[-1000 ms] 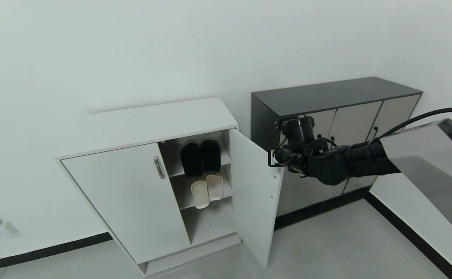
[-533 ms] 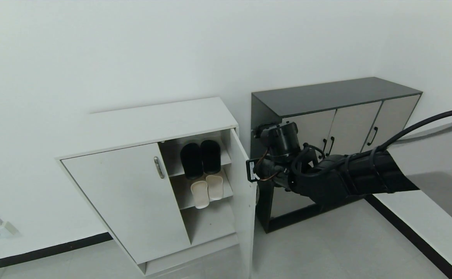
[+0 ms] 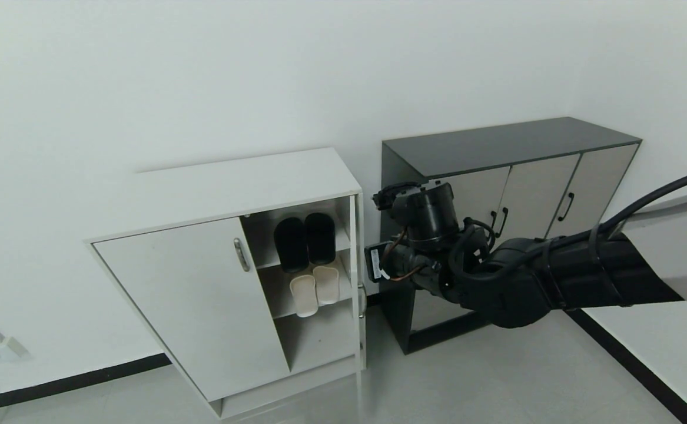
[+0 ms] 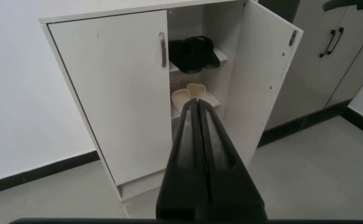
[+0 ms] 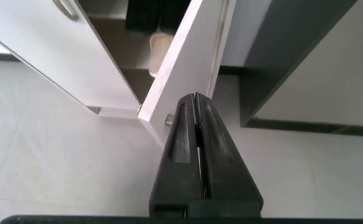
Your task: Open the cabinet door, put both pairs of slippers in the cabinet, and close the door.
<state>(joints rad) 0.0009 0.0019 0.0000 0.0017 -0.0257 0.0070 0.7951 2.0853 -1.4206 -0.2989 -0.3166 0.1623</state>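
Grey tiled floor [image 3: 496, 377] meets a white wall [image 3: 202, 76] along black skirting [image 3: 84, 377]. The white cabinet [image 3: 231, 182] stands left of a dark cabinet [image 3: 496, 144]. Its left door [image 3: 202, 306] is closed and its right door [image 4: 262, 81] is partly open. Inside, black slippers [image 3: 305, 238] sit on the top shelf and cream slippers [image 3: 315, 288] on the shelf below. The right gripper [image 5: 197, 99], fingers together and empty, is at the right door's outer face; I cannot tell if it touches. The left gripper [image 4: 197, 102], in front of the cabinet, is also closed on nothing.

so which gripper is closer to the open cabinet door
Right. The right gripper sits at the free edge of the open cabinet door; the left gripper hangs back in front of the cabinet, clearly apart from the door.
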